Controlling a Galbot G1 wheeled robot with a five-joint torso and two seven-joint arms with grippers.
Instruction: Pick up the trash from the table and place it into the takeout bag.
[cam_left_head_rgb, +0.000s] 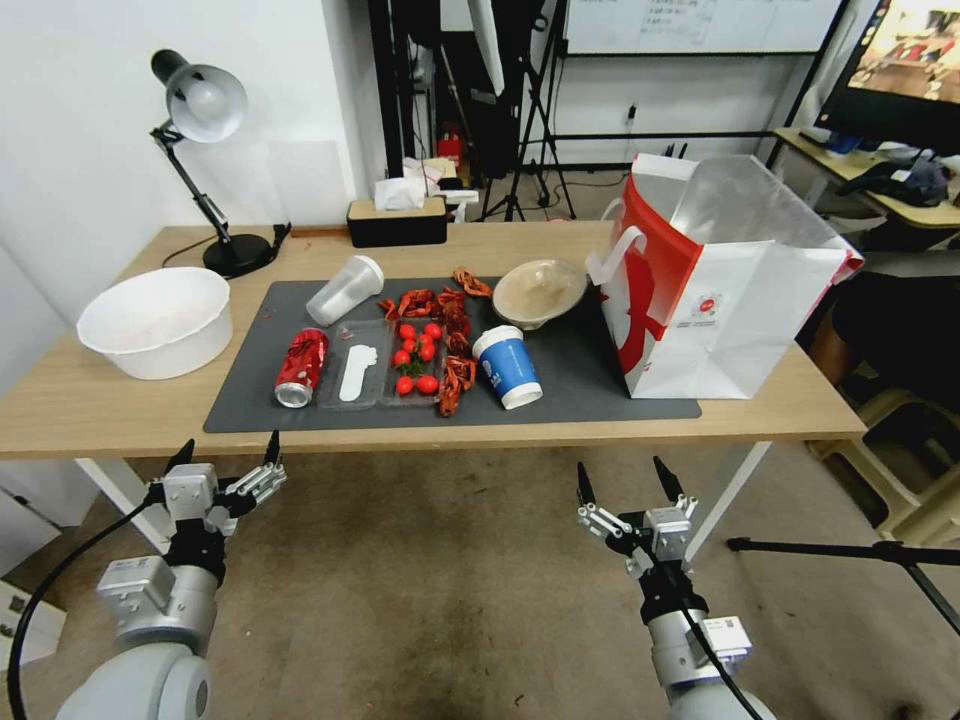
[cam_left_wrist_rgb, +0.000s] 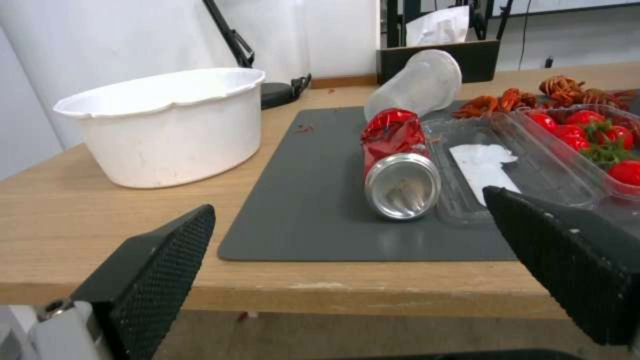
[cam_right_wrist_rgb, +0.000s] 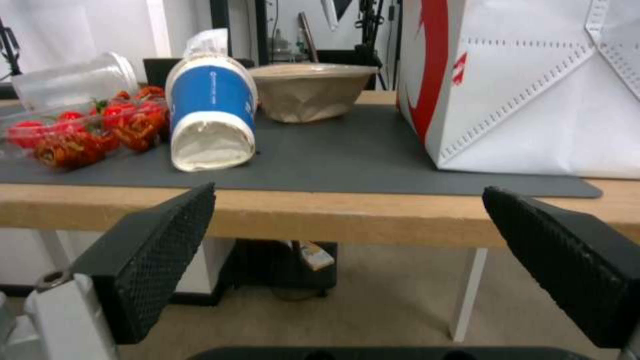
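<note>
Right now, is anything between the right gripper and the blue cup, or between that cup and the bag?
Nothing visible. The right gripper hangs open off the table's near edge, facing the blue paper cup lying on the mat. Bare mat separates the cup from the takeout bag.

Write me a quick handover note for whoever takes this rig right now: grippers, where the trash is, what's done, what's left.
Left gripper: open, empty, held before the table's front edge, facing the can.
Right gripper: open, empty, before the front edge, facing the blue cup.
On the mat: red can on its side, blue cup on its side, plastic cup tipped over, bowl upright beside the bag.
Bag: standing open at the mat's right end.
Done: nothing picked up.
Left: all of these into the bag.
</note>
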